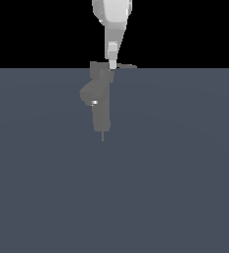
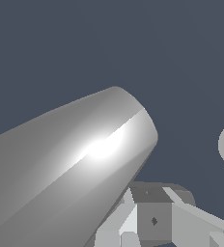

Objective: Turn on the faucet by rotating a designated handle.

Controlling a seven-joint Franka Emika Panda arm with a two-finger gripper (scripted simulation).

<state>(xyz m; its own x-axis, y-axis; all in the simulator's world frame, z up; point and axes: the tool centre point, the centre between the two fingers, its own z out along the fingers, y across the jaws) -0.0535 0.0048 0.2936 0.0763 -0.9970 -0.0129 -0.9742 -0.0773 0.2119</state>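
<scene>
Matte grey, the faucet [image 1: 100, 99] stands upright on the slate-blue bench [image 1: 175, 173]. Its handle [image 1: 126, 66] juts from the cap toward the exterior view's right. The claw [image 1: 112, 64] hangs at the cap, placed to push the lever; its opening cannot be determined.

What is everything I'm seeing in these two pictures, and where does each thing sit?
faucet: one, matte grey upright column with a rounded bulge, a small bright spot and a thin pin below; centre of the exterior view.
handle: one, thin grey lever, jutting from the faucet's top toward the exterior view's right.
floor: one, flat blue-grey surface under everything.
robot arm: one, glossy white, coming down from the top of the exterior view.
gripper: one, white, tip at the faucet's top beside the handle; open or shut cannot be told.
</scene>
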